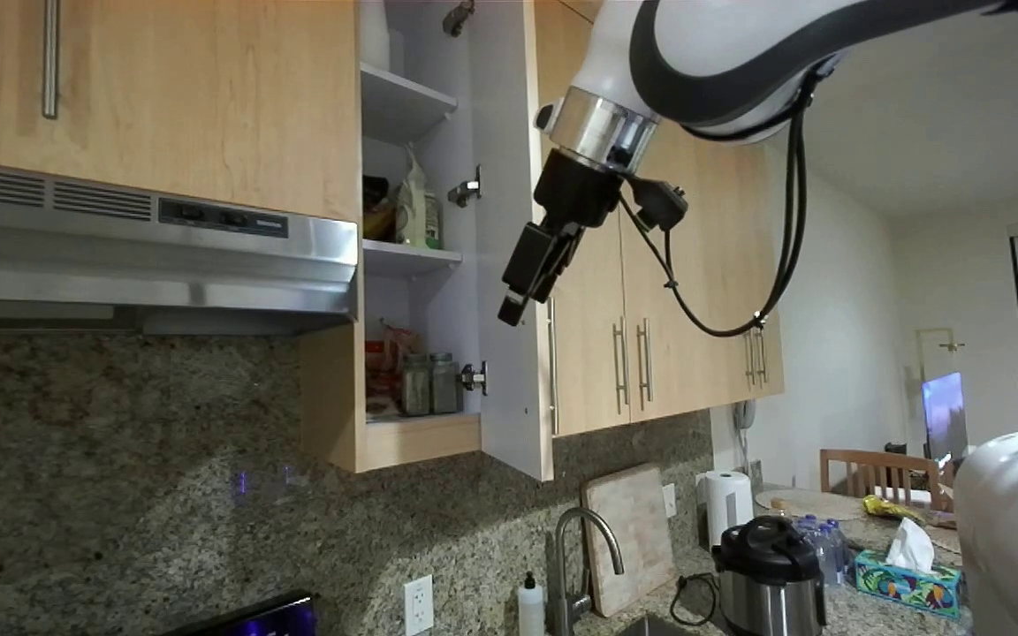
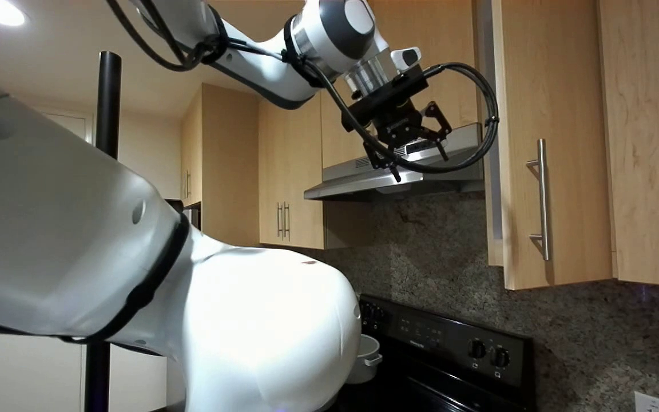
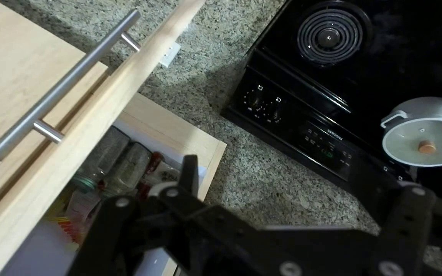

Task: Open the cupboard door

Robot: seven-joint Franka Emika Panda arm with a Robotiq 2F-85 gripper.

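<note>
Already swung out, the cupboard door (image 1: 509, 380): upright, standing out from its cabinet (image 1: 421, 440) between the range hood (image 1: 235, 274) and the neighbouring wood doors (image 1: 588, 353), its white inner face turned toward the hood.

Shelves (image 1: 412, 258): on show with glass jars (image 1: 416, 389) in an exterior view; by our reading, the opening itself is done.

Hinges (image 1: 472, 378): how far they allow, we cannot tell; perhaps a wider swing is left, if one is wanted, then a withdrawal.

Pincer (image 2: 421, 166): fingers (image 3: 190, 172) spread apart, nothing held, poised on the inner-face side of the door.

Bar handle (image 2: 543, 200): low on the outer face, near the swinging edge, no finger touching it.

Door edge (image 3: 94, 119): aslant in the wrist view; a lower corner of the cabinet appears just beside one fingertip, though depth is hard for us to judge.

Cable loop (image 2: 492, 120): overlapping that edge in an exterior view; touching or apart, we cannot say, and we would watch for a snag.

Gap by the door: visible between fingers and door in an exterior view, hood on the far flank, stove (image 2: 432, 332) well below. We judge a retreat straight out from the shelves the safer line.
</note>
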